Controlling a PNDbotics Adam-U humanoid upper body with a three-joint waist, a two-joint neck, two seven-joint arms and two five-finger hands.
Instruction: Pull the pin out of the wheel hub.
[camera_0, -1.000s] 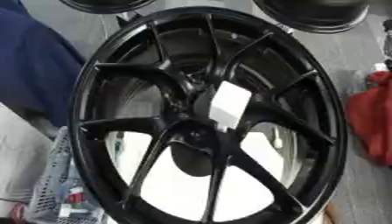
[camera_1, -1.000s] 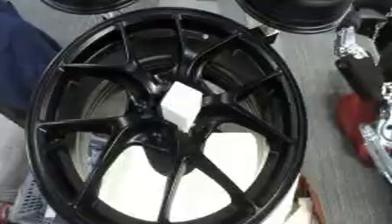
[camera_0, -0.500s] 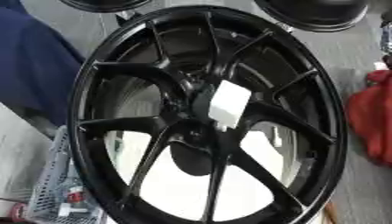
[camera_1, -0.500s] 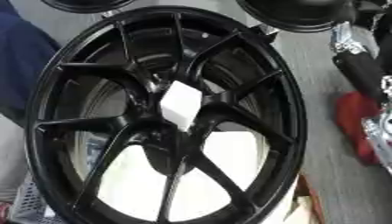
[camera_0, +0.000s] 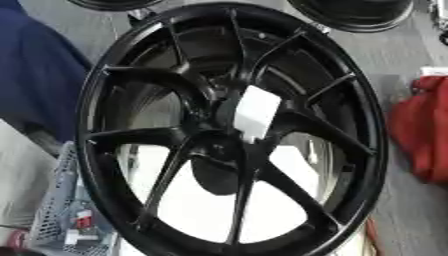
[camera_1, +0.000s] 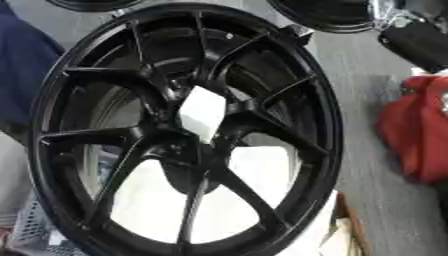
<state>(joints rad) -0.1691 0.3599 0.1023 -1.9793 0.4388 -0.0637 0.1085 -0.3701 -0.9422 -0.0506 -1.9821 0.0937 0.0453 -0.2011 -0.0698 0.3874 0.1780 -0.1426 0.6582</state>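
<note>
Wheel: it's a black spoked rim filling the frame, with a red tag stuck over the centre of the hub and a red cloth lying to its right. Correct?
Not quite. The tag over the hub of the wheel is white, not red, as the left eye view shows. The rest holds: a black spoked rim fills the frame and a red cloth lies to its right.
</note>
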